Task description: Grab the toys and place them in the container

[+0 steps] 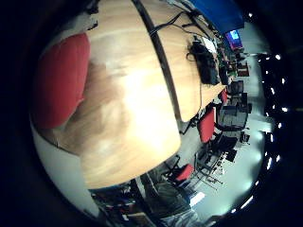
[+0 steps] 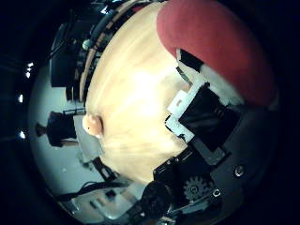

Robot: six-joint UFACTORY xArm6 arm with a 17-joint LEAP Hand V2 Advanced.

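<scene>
A large, rounded red thing [image 1: 59, 80] is above the light wooden table [image 1: 137, 109], close to my palm. My right hand [image 2: 206, 117] hangs over the table, its white and black fingers [image 2: 187, 101] stretched out alongside the red thing [image 2: 220, 42] and closed round nothing. Whether they touch it is hidden. A small pink-orange toy [image 2: 93, 124] sits apart, at the table's rounded edge. I cannot tell whether the red thing is a toy or the container.
A dark seam [image 1: 161, 61] splits the table into two tops. A black device [image 1: 206, 64] lies on the farther one. Red-backed chairs [image 1: 207, 124] stand on the floor beyond the table's edge, and more desks and a screen [image 1: 233, 38] are behind.
</scene>
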